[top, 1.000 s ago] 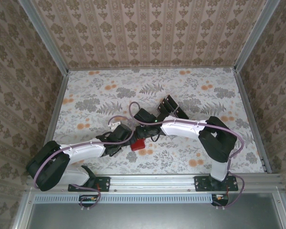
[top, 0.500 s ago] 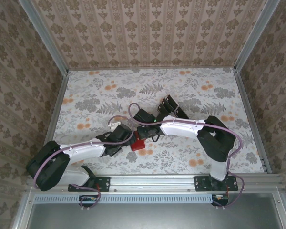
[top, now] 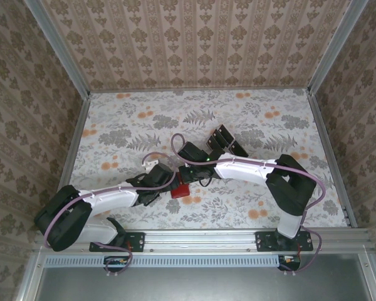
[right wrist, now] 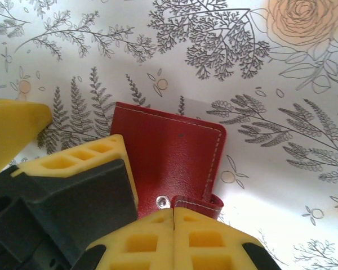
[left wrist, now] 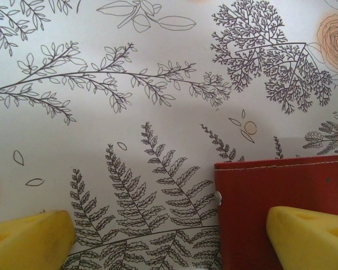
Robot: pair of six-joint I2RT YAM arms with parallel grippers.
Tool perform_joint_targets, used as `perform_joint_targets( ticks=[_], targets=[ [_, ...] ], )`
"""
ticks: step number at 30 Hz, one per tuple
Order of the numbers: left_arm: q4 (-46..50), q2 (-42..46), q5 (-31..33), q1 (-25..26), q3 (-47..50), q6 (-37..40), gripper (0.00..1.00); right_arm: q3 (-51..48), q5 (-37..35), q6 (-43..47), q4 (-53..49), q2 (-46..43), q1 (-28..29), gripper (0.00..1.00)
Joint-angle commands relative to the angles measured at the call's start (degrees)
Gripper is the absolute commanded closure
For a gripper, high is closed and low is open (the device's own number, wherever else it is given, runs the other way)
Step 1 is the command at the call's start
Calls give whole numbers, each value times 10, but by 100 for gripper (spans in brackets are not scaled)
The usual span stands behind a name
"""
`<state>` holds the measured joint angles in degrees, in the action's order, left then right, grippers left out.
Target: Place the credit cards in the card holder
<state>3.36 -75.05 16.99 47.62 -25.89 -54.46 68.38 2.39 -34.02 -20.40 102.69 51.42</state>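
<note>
Zero of the credit cards (top: 224,140) loaded, judging by present layout. All visible ones in a dark cluster on the desk (top: 125,125), far and right of the card holder (top: 180,190) and apart from it; exact count not readable from top view. Holder flat on the floral desk near centre, just beyond both wrists, red face up, apparently folded shut. From right wrist view: right tool (right wrist: 173,214) fully closed at near edge of card holder (right wrist: 174,149), yellow fingers (right wrist: 214,239) pressed together at the snap tab (right wrist: 198,201), tab curled up against the fingertips, metal snap stud (right wrist: 163,201) exposed beside it. Reads as a pinch on the tab, body of holder resting on desk. From left wrist view: left tool (left wrist: 172,225) spread as wide as possible, nothing held, one fingertip (left wrist: 304,230) over the card holder (left wrist: 281,185), the other over bare desk to the left, straddling the holder's left edge; contact with the leather not determinable. Stage judged: opening of the holder, tab gripped, flap not yet lifted. Remaining: unfold holder, probably with left tool pinning the body; fetch cards from cluster; slide each into a pocket. Practically whole task outstanding.
</note>
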Motion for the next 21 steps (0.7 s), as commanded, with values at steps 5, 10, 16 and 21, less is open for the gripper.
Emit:
perform_joint_targets(
  ticks=[5,10,16,21],
  targets=[
    [24,-36,-12,-6,35,-21,0,-13,39,-24,34,23,0,100],
    [24,-36,-12,-6,35,-22,0,-22,46,-32,44,31,0,100],
    [24,-36,-12,-7,35,-24,0,-38,54,-41,57,37,0,100],
    [24,-36,-11,-7,34,-24,0,-45,54,-44,64,41,0,100]
  ],
)
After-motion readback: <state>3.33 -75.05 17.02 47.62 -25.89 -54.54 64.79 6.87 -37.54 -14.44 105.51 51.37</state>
